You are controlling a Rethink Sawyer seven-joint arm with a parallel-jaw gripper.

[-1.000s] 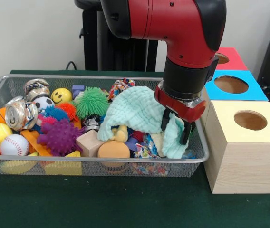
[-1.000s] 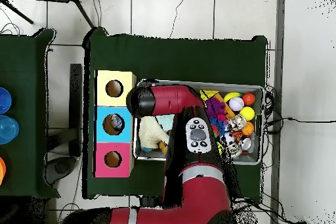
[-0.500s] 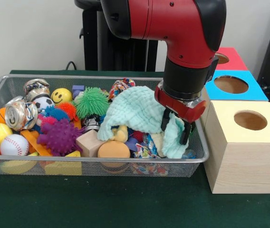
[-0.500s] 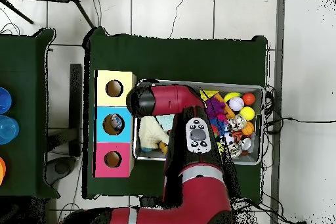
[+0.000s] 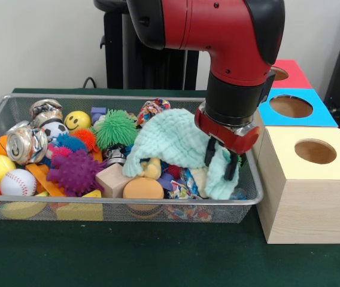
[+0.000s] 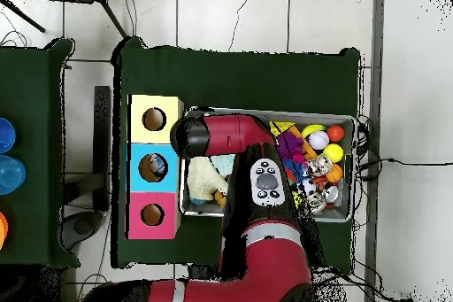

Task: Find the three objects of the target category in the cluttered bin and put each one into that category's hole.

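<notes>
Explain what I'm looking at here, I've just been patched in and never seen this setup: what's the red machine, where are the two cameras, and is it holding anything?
The red and black robot arm ends in a gripper, its jaws open around a pale mint-green cloth. One picture faces the robot across the table; the other looks straight down, where the arm hides most of the gripper. On the dark green table sits a wire-mesh bin crowded with toys: a white baseball, a purple spiky ball, a crushed silver can. Beside it stand three wooden boxes with round holes: yellow-topped, blue-topped and red-topped.
</notes>
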